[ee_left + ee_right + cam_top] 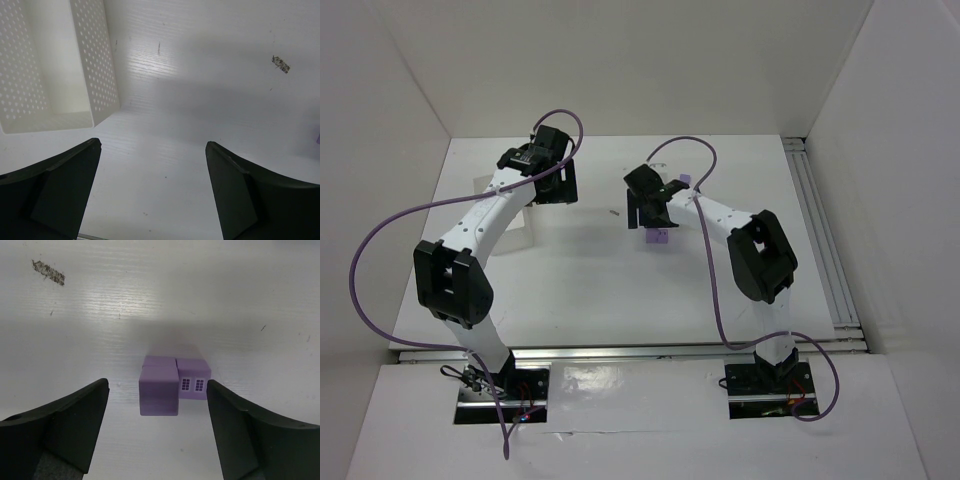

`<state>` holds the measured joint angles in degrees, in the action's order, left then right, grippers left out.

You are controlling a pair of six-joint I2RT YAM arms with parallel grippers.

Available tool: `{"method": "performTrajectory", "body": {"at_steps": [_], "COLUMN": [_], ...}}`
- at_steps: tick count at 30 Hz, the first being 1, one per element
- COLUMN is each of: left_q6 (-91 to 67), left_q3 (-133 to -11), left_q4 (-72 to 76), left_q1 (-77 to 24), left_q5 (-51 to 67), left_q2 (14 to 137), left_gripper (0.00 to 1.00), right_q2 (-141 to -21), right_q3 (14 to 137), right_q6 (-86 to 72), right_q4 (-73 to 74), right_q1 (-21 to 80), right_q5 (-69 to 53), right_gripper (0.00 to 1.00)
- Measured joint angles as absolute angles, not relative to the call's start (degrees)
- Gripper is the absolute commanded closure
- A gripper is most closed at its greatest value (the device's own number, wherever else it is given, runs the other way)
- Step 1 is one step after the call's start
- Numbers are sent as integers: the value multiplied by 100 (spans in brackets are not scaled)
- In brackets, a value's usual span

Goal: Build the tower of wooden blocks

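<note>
White counter [150,300], and the right gripper [157,390] stands released, straddling the purple blocks [193,382], which sit untouched between its jaws; the left gripper [152,150] gapes empty, tray [95,60] ahead-left. Best centre on one block before squeezing, lest its neighbour shift
</note>
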<state>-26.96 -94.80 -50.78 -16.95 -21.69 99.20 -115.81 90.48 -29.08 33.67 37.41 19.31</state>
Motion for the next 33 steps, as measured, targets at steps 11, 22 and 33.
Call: {"method": "performTrajectory", "body": {"at_steps": [11, 22, 33], "left_q6": [-2694, -2687, -2672], "left_q3": [-9480, -9500, -9553], "left_q4": [-5081, -5089, -5096], "left_q1": [-1695, -1695, -1695], "left_q5": [-2167, -2196, -2252], "left_q2": [9920, 9963, 10256], "left_gripper": [1, 1, 1], "right_q2": [-11695, -14042, -14722], "right_q3": [10226, 12932, 13395], "right_q6": [-2698, -2392, -2226], "right_q4": [3345, 3479, 3472], "right_q1": [3227, 2045, 1673], "right_q5": [2010, 2008, 1627], "right_gripper": [22, 18, 25]}}
